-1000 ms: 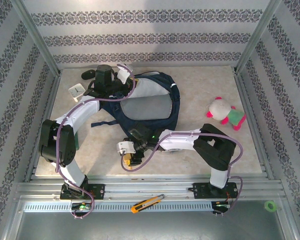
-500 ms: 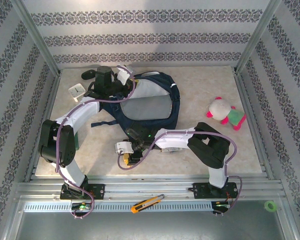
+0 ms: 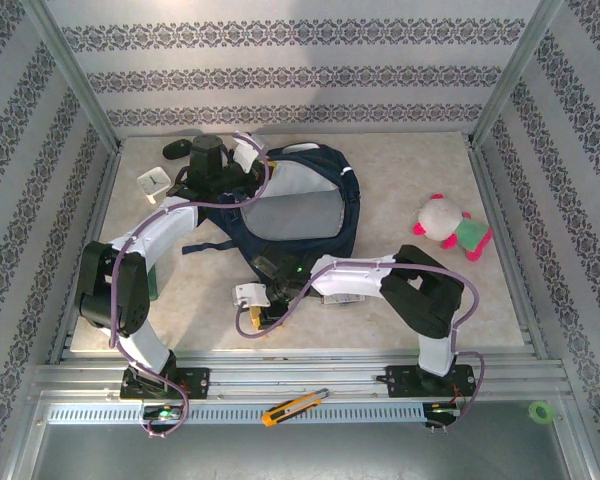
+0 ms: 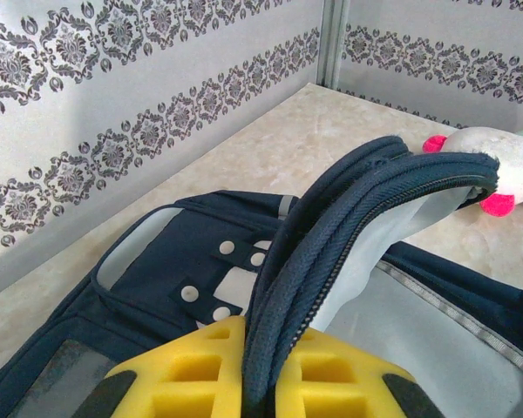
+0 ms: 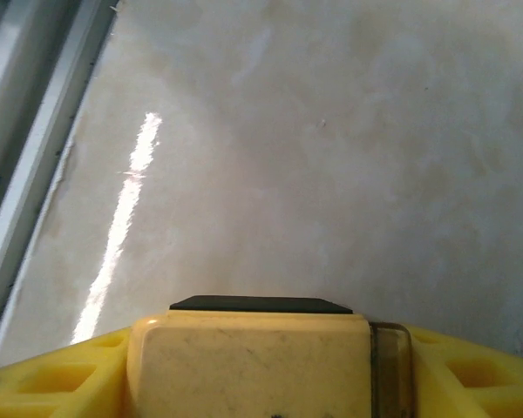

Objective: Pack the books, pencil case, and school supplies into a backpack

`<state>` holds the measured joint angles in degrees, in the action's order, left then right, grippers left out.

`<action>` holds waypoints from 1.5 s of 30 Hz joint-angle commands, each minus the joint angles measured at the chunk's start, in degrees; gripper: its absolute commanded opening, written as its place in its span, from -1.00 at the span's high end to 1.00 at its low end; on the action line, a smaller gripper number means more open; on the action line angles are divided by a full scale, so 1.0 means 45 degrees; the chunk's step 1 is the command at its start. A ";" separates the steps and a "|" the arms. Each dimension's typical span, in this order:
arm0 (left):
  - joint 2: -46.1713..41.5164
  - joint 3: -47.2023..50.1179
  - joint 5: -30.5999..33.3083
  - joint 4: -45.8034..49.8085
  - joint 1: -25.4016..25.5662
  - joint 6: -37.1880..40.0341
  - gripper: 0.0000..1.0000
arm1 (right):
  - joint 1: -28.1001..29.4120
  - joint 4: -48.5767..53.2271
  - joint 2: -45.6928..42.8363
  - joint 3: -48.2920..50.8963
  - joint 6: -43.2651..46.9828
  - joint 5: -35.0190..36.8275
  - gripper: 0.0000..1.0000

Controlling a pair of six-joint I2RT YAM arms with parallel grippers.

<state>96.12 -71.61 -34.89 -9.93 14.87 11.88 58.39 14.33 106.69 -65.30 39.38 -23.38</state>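
The left gripper (image 4: 263,370) is clenched on the zip rim of the backpack (image 4: 179,266), which lies toward the table's far side. The right gripper (image 5: 266,374) brackets the tan-yellow block (image 5: 244,344) above the table (image 5: 331,131); whether it grips, I cannot tell.

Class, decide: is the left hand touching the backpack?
Touching. The left wrist view shows the backpack's zipped rim pinched between the left hand's yellow fingers.

Navy backpack (image 3: 298,215) lies flat, zippered rim raised; tan block (image 5: 248,357) between yellow jaws
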 commanded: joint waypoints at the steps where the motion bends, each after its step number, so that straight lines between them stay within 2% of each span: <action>1: -0.0575 0.0133 -0.0022 -0.1059 -0.0180 -0.0452 1.00 | 0.0081 0.0810 -0.1592 -0.0140 0.0081 -0.0267 -0.18; 8: -0.0617 -0.0024 0.0105 -0.1049 -0.0176 -0.0544 1.00 | -0.0754 0.1813 -0.3824 -0.0058 -0.0315 -0.0782 -0.13; 13: -0.0580 0.0035 -0.0033 -0.1495 -0.0171 -0.1079 1.00 | -0.2712 0.1403 -0.4579 -0.0253 -0.1101 -0.0324 -0.13; 16: -0.0577 -0.0004 -0.0096 -0.1653 -0.0163 -0.1242 1.00 | -0.4058 0.0096 -0.4210 -0.0555 -0.2371 0.0440 -0.13; 20: -0.0667 -0.0029 -0.0161 -0.1988 -0.0161 -0.1505 1.00 | -0.5238 -0.1762 -0.3015 -0.1257 -0.5326 0.1451 -0.14; 24: -0.0761 -0.0093 -0.0212 -0.2200 -0.0174 -0.1699 1.00 | -0.5599 -0.2570 -0.1806 -0.2011 -0.7987 0.2721 -0.17; 27: -0.0797 -0.0121 -0.0236 -0.2217 -0.0177 -0.1722 1.00 | -0.5751 -0.2862 -0.1114 -0.2451 -0.9484 0.3444 -0.26; 30: -0.0796 -0.0143 -0.0253 -0.2327 -0.0170 -0.1812 1.00 | -0.5883 -0.2814 -0.0604 -0.2843 -1.0531 0.4307 -0.33; 34: -0.0773 -0.0179 -0.0349 -0.2368 -0.0162 -0.1839 1.00 | -0.6041 -0.2954 -0.0256 -0.2950 -1.1311 0.4651 -0.38; 37: -0.0769 -0.0150 -0.0401 -0.2381 -0.0171 -0.1858 1.00 | -0.6081 -0.2813 -0.0386 -0.2828 -1.1769 0.4792 -0.55; 40: -0.0789 -0.0102 -0.0410 -0.2397 -0.0161 -0.1839 1.00 | -0.6205 -0.2575 -0.0995 -0.2410 -1.2252 0.4768 -0.61; 42: -0.0818 -0.0053 -0.0412 -0.2384 -0.0163 -0.1820 1.00 | -0.6339 -0.2442 -0.1506 -0.1869 -1.2782 0.4685 -0.60; 45: -0.0856 0.0042 -0.0449 -0.2460 -0.0163 -0.1800 1.00 | -0.6433 -0.2405 -0.2078 -0.0893 -1.4331 0.4293 -0.47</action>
<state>95.57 -71.37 -35.29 -14.63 14.87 5.45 30.55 3.40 101.41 -72.29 -16.97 -4.01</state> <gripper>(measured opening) 0.103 0.754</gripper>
